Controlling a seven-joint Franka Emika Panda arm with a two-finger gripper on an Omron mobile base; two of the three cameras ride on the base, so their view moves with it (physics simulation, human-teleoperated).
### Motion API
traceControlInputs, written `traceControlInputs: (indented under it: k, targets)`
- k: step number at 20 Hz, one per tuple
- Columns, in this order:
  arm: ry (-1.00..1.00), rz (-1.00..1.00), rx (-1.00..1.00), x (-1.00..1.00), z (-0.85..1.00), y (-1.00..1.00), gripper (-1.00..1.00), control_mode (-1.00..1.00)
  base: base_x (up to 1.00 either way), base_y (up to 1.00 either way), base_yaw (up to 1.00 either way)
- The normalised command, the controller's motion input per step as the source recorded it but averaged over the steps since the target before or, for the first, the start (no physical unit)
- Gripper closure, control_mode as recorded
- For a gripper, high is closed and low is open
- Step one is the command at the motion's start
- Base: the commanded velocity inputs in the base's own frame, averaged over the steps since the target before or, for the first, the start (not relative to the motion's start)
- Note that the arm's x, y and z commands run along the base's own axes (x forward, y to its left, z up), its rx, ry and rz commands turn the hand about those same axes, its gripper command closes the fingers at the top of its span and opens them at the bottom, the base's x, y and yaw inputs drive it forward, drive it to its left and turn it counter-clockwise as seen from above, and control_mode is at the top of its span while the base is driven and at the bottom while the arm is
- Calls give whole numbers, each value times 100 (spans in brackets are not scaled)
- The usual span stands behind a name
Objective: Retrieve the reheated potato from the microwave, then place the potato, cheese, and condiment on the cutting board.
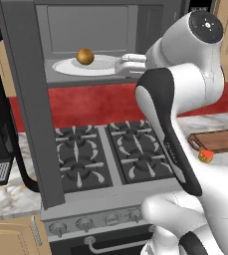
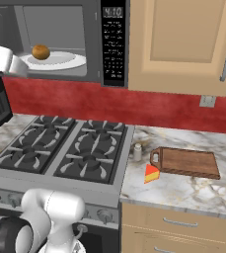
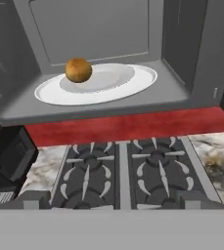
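Reaching for the potato (image 1: 85, 56) is the step in hand, and nothing has yet been gripped. The potato rests on the left part of the white plate (image 3: 128, 83) inside the microwave (image 2: 92, 44), whose door (image 1: 28, 99) stands swung wide open to the left. The gripper (image 1: 120, 65) is held just outside the cavity, level with the plate's right rim in the left base view; its jaws stand fully apart and hold nothing. The potato is well apart from the fingers.

Judged from these views, a sound approach keeps the hand low enough to clear the cavity roof, yet above the plate, and travels leftward and inward so that the open jaws straddle the potato at its widest part. The ball is smooth and round, so an off-centre close would likely roll it across the plate; closing squarely and gently is advised. Withdrawal should follow the same line out, clear of the cavity's right wall and the open door.

Count of items seen:
- Potato: one, in the microwave.
- Plate: one.
- Cheese (image 2: 152, 174): one wedge, on the marble counter (image 2: 193, 190) just beside the board's near left corner, not on it.
- Condiment (image 2: 137, 151): one shaker, on the counter between the stove (image 2: 60, 153) and the board's handle.
- Cutting board (image 2: 188, 162): one, bare on top.
- Stove burners: four.

All three placements remain to be done.
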Motion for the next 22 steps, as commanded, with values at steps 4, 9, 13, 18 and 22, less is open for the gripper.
traceControlInputs:
  k: [4, 9, 13, 18, 22]
  targets:
    - [-10, 4, -1, 49, 1, 5, -100, -100, 0, 0, 0]
    - [-13, 0, -2, 60, 0, 11, -100, -100, 0, 0, 0]
    - [-8, 3, 0, 64, -2, 1, -100, -100, 0, 0, 0]
    - [-3, 5, 0, 58, -3, 18, -100, -100, 0, 0, 0]
    - [8, 9, 0, 62, 6, 23, -100, -100, 0, 0, 0]
